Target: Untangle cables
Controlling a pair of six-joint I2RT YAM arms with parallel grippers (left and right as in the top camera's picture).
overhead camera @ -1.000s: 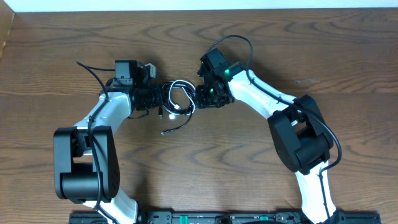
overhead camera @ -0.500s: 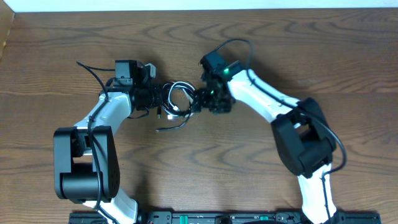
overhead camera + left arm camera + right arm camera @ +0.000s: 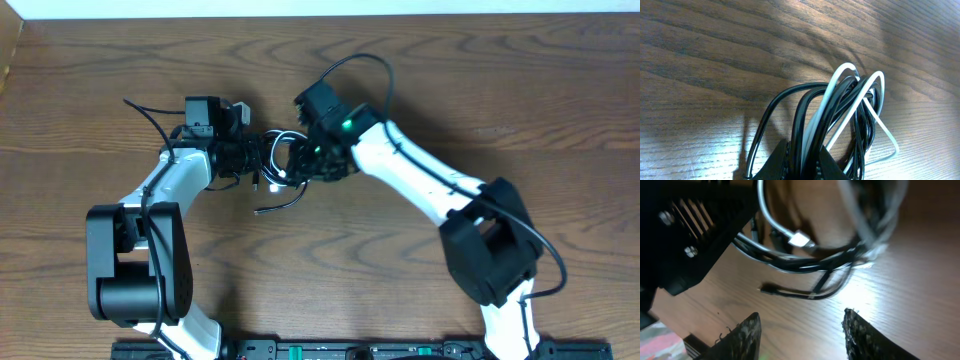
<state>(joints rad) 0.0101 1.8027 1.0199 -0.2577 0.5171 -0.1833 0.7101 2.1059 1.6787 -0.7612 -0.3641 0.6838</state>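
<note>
The cables (image 3: 280,165) are a tangled bundle of black and white cords on the wooden table, between the two arms. In the left wrist view the black and white loops (image 3: 840,115) fan out from my left gripper (image 3: 802,165), which is shut on them. In the overhead view my left gripper (image 3: 250,160) holds the bundle's left side. My right gripper (image 3: 312,168) is at the bundle's right side. In the right wrist view its fingers (image 3: 802,332) are open with only table between them, and the cables (image 3: 805,255) with a white plug lie just beyond.
A loose black cable end (image 3: 280,205) trails onto the table (image 3: 480,70) below the bundle. The left arm's black body (image 3: 690,225) fills the upper left of the right wrist view. The arm bases stand at the front edge.
My right arm has swung left, bringing its gripper over the right side of the bundle. The left arm has held still with the cables in it.
</note>
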